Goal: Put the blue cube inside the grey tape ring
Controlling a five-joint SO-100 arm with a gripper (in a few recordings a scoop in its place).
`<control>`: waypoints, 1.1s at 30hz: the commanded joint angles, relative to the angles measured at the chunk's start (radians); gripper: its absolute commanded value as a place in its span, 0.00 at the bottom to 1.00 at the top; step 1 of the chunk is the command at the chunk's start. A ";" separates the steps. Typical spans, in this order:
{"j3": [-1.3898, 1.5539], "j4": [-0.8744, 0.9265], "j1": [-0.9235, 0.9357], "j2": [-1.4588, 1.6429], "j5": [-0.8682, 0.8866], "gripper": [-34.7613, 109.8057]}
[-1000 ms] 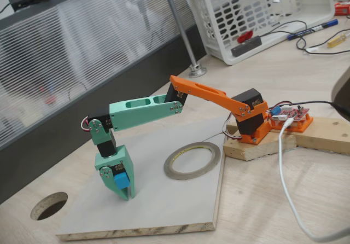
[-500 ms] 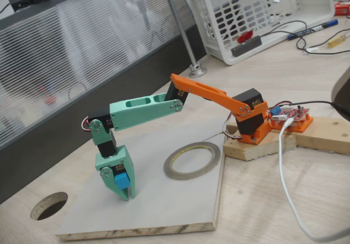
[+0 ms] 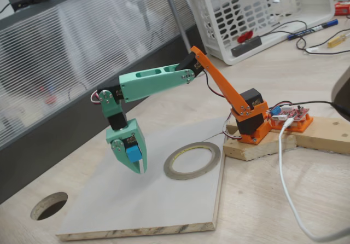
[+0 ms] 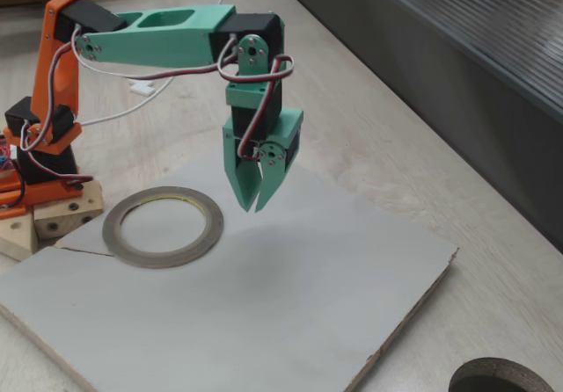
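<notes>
1. The small sky-blue solid cube [image 3: 133,155] was seen clamped between the jaws of the mint-green two-finger gripper [image 3: 139,169], held clear of the pale grey board [image 3: 164,205] and to the left of the flat grey-silver tape ring [image 3: 192,160] in a fixed view. It had not yet been brought over the ring's opening.

2. In a fixed view the gripper [image 4: 251,206] was seen nearly closed at its tips, just right of the ring [image 4: 163,227]; the cube could not be made out there, being hidden behind the fingers.

3. A slip was judged possible: the cube appeared to be held high between the jaws, so a jolt during travel toward the ring could let it rotate or fall short of the ring.

4. A release from the present height was judged risky: the cube could bounce or roll over the thin band and come to rest outside the ring.

5. A low approach was judged to carry its own risk: the ring lay loose on the board, so it could be pushed away by the fingertips.

6. A misjudged centre could leave the cube resting on the band of the ring rather than within it.
</notes>
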 commanded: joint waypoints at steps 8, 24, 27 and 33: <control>0.012 -0.006 0.351 0.063 0.005 0.28; 0.540 -0.006 0.353 0.491 0.009 0.28; 0.687 -0.006 0.350 0.611 0.011 0.28; 0.931 -0.006 0.350 0.827 0.006 0.28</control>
